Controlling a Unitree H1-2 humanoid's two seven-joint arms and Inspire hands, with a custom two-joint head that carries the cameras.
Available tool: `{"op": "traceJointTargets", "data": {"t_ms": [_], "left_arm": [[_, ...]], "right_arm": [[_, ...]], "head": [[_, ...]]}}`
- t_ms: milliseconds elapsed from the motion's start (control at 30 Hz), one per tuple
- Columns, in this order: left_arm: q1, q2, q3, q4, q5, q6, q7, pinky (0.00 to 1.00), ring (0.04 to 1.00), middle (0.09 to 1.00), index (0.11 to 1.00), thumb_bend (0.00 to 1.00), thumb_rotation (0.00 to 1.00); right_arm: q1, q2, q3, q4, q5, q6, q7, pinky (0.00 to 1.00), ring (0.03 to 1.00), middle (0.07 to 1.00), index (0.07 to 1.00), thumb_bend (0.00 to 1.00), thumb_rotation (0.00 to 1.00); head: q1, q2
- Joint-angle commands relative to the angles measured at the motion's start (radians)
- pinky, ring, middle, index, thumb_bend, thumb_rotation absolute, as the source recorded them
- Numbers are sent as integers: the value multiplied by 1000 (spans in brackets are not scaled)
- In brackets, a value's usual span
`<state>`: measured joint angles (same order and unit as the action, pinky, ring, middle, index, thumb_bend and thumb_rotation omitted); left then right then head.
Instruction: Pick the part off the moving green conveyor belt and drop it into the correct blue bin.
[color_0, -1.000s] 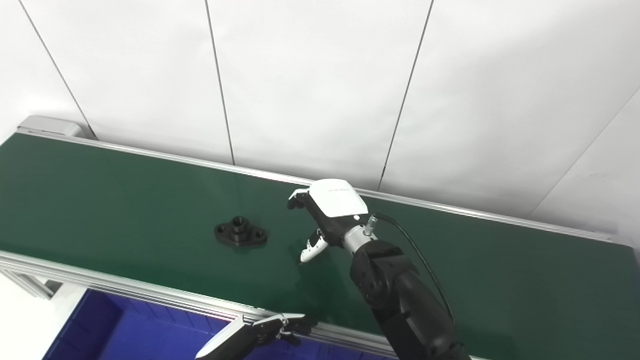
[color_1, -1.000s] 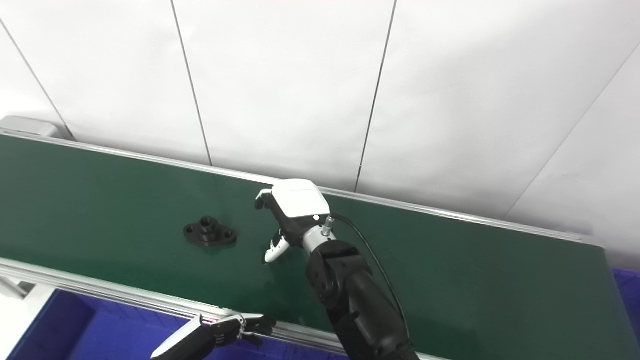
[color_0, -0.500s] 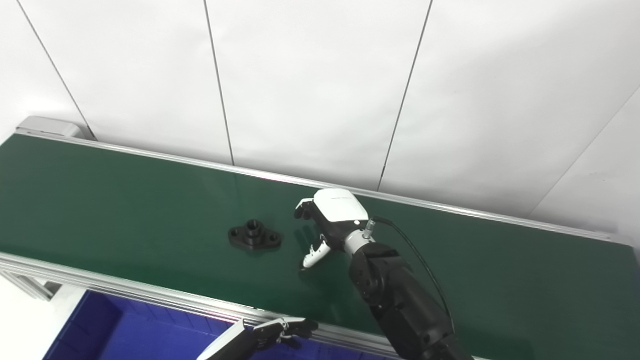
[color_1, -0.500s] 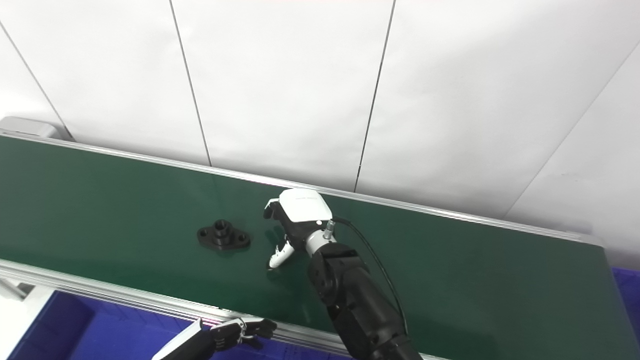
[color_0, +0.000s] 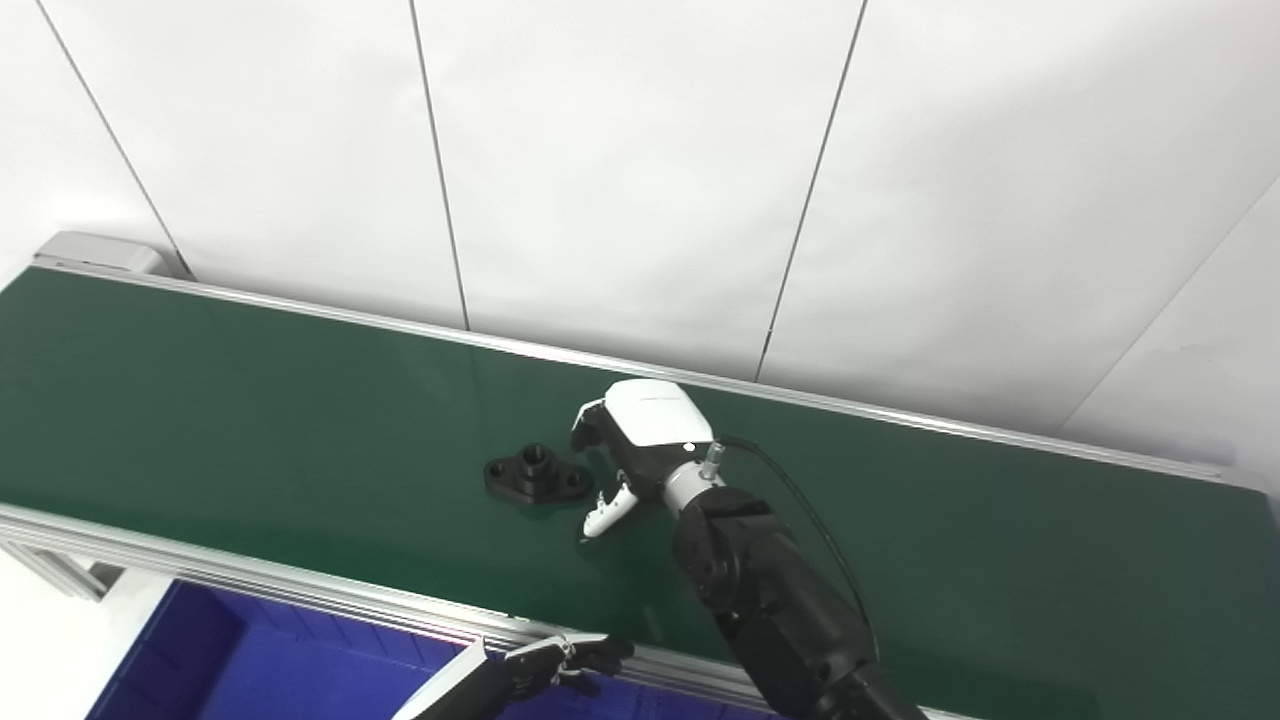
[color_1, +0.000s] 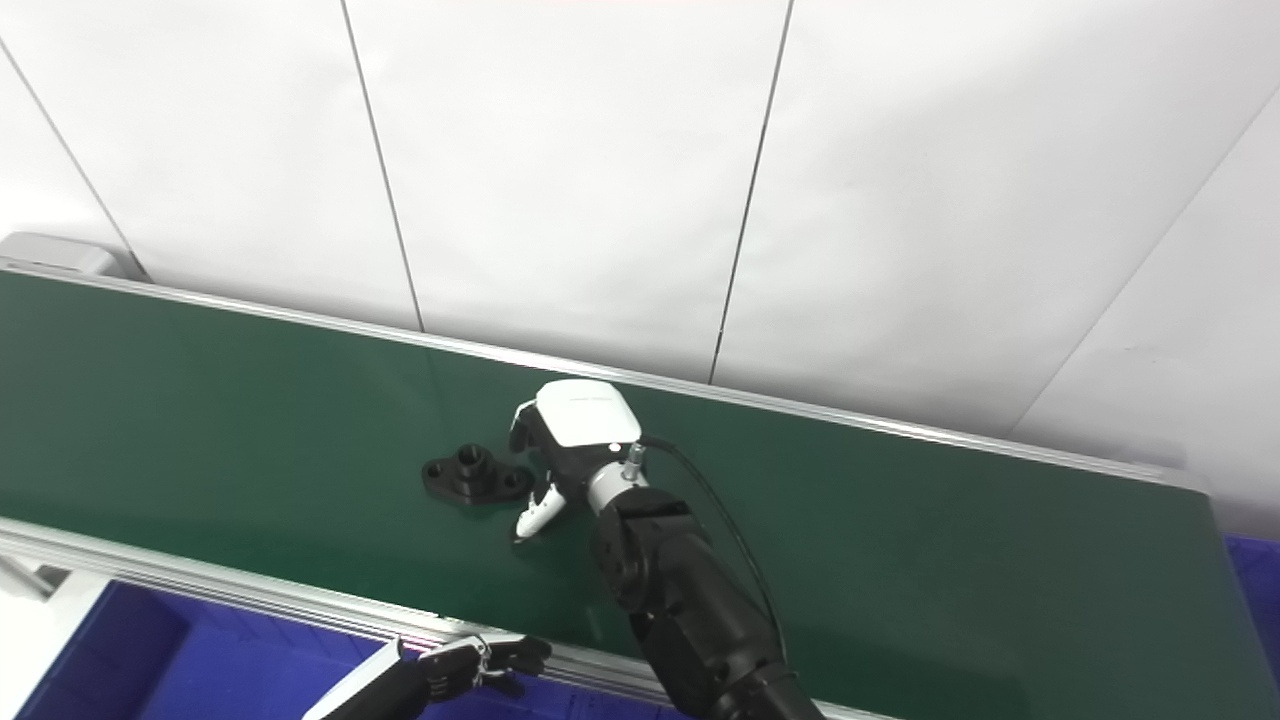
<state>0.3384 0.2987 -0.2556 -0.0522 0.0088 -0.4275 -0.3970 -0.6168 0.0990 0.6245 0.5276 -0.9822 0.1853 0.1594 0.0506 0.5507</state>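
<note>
A black flanged part (color_0: 536, 475) with a raised round boss lies flat on the green conveyor belt (color_0: 250, 400); it also shows in the right eye view (color_1: 476, 478). My right hand (color_0: 628, 455) is low over the belt just right of the part, open, with fingers spread toward it and its thumb (color_0: 603, 515) near the belt surface. The fingertips are next to the part's right end; I cannot tell whether they touch it. My left hand (color_0: 560, 663) sits at the belt's near rail, fingers extended and holding nothing.
A blue bin (color_0: 250, 665) lies below the near rail at the bottom left. Another blue bin corner (color_1: 1262, 580) shows at the far right. Aluminium rails (color_0: 300, 590) edge the belt. White wall panels stand behind.
The part has ridden the belt to the right. My right hand has come down and moved left, closing the gap to it. The left hand has stayed put.
</note>
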Motion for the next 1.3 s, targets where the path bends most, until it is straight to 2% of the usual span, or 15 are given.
{"op": "traceJointTargets", "data": {"t_ms": [0, 67, 100, 133, 233, 433, 567, 700, 767, 800, 900, 1033, 1167, 1233, 1267], "left_arm": [[6, 3, 3, -35, -13, -41, 8, 756, 840, 871, 836, 385, 198], [8, 2, 3, -37, -14, -41, 9, 755, 839, 870, 834, 386, 198], [10, 2, 4, -38, -12, -41, 11, 756, 840, 870, 834, 386, 198], [11, 2, 5, -39, -10, -41, 12, 755, 839, 869, 833, 387, 201], [15, 1, 8, -42, -12, -41, 15, 754, 838, 868, 833, 392, 217], [20, 5, 10, -48, -15, -40, 13, 753, 837, 869, 835, 393, 214], [25, 4, 14, -56, -8, -38, 17, 750, 837, 868, 834, 387, 227], [30, 3, 18, -56, -14, -42, 18, 756, 839, 870, 836, 393, 244], [34, 5, 21, -61, -9, -40, 20, 759, 840, 871, 837, 388, 243], [35, 6, 22, -62, -7, -40, 20, 759, 840, 871, 837, 388, 243], [34, 6, 24, -60, -5, -39, 18, 760, 840, 871, 839, 380, 231], [30, 4, 24, -59, -9, -37, 16, 755, 838, 871, 838, 387, 245], [28, 5, 24, -59, -10, -37, 15, 753, 837, 872, 839, 387, 231], [29, 5, 24, -58, -8, -37, 16, 752, 837, 872, 839, 387, 236], [29, 5, 24, -58, -6, -38, 17, 753, 838, 872, 839, 385, 238]], "right_arm": [[-60, 28, 0, -13, 4, 14, -33, 590, 671, 684, 591, 812, 146], [-63, 33, 0, -6, 8, 13, -38, 576, 659, 676, 586, 817, 134], [-64, 36, 1, -1, 9, 13, -41, 577, 660, 681, 539, 674, 137], [-66, 38, 3, 6, 8, 15, -43, 588, 668, 689, 510, 586, 139], [-73, 44, 16, 26, 2, 14, -50, 642, 707, 716, 491, 529, 140], [-77, 73, 19, 110, 19, -2, -119, 681, 744, 742, 492, 524, 140], [-95, 99, 43, 215, 20, -13, -177, 666, 707, 712, 492, 523, 135], [-109, 115, 74, 345, 28, -39, -252, 459, 547, 605, 491, 520, 124], [-106, 122, 76, 388, 48, -47, -273, 425, 536, 597, 490, 519, 121], [-109, 124, 78, 405, 57, -47, -270, 424, 536, 597, 489, 519, 121], [-119, 124, 89, 425, 74, -43, -256, 418, 516, 522, 477, 527, 12], [-128, 121, 108, 432, 88, -30, -220, 436, 527, 519, 472, 528, 0], [-124, 116, 118, 417, 103, -17, -185, 520, 615, 520, 475, 527, 0], [-122, 116, 120, 417, 108, -17, -180, 556, 647, 635, 486, 524, 103], [-121, 116, 122, 417, 109, -18, -179, 560, 651, 656, 487, 524, 118]], "head": [[0, 1], [4, 4], [4, 3], [4, 3], [8, 5], [14, 8], [21, 9], [25, 14], [22, 15], [18, 16], [15, 16], [13, 15], [10, 17], [10, 16], [10, 17]]}}
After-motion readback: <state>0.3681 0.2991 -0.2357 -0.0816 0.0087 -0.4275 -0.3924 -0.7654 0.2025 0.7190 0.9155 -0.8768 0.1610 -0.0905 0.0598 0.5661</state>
